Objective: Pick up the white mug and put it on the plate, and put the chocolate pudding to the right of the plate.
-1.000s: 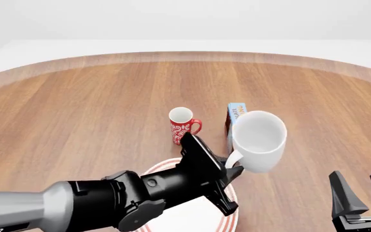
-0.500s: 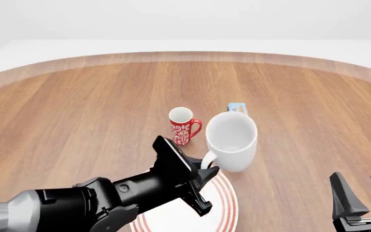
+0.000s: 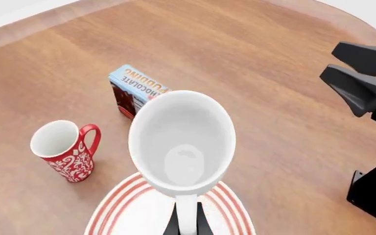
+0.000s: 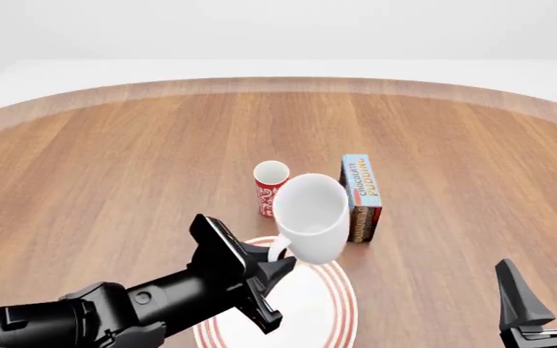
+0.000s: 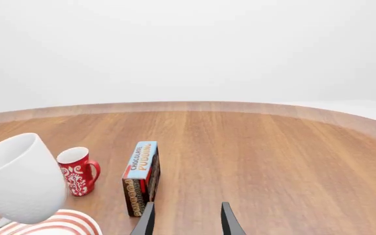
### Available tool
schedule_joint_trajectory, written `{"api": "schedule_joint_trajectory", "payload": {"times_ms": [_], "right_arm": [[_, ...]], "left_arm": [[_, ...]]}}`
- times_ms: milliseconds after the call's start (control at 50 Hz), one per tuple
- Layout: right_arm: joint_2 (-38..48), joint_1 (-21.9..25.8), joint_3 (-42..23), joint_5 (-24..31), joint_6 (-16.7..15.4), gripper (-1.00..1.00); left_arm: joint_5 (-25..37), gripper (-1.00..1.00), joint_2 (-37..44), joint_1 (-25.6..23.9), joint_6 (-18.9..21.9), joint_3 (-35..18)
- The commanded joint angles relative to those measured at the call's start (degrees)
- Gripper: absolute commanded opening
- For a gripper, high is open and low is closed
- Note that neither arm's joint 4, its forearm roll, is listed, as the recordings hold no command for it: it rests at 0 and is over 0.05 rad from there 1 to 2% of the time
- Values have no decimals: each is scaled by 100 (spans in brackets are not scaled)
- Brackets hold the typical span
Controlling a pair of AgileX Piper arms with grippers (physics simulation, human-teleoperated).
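Left pincer [image 4: 276,267] is clamped on the loop handle of the white mug [image 4: 310,215], holding it in the air above the far part of the plate [image 4: 332,313]; the right wrist view shows the mug overlapping the plate's red-ringed rim, but the mug is not resting on it. The mug tilts, its open mouth turned up and toward the front camera, handle pointing back down to the arm. In the left wrist view the handle runs down between the two dark fingertips [image 3: 172,226], and the mug's empty interior fills the middle of the picture. The plate lies flat on the wooden table [image 4: 114,167], near the arms' edge, partly covered by the left arm. The chocolate pudding [image 4: 360,197] stands on its narrow side on the table, beyond the plate and a little to its right, light blue lettered face upward, not touching the plate. A red mug [image 4: 270,188] with a white pattern stands upright to the left of the box, handle toward it, with a gap between them. Right pincer [image 4: 547,303] sits low at the near right, apart from all objects, fingers spread with nothing between them.
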Motion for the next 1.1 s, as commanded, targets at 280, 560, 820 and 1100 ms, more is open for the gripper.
{"api": "schedule_joint_trajectory", "payload": {"times_ms": [280, 560, 820, 1100], "right_arm": [[-7, -4, 1, 0, -22, 100], [-1, 10, 2, -21, -43, 100], [-30, 17, 2, -3, -67, 100], [-67, 19, -3, 34, -74, 100]], "left_arm": [[92, -100, -716, 238, -172, 818], [79, -100, -855, 294, -306, 1123], [-21, -100, -838, 356, -417, 1334], [-327, -100, -411, 392, -522, 1464]]}}
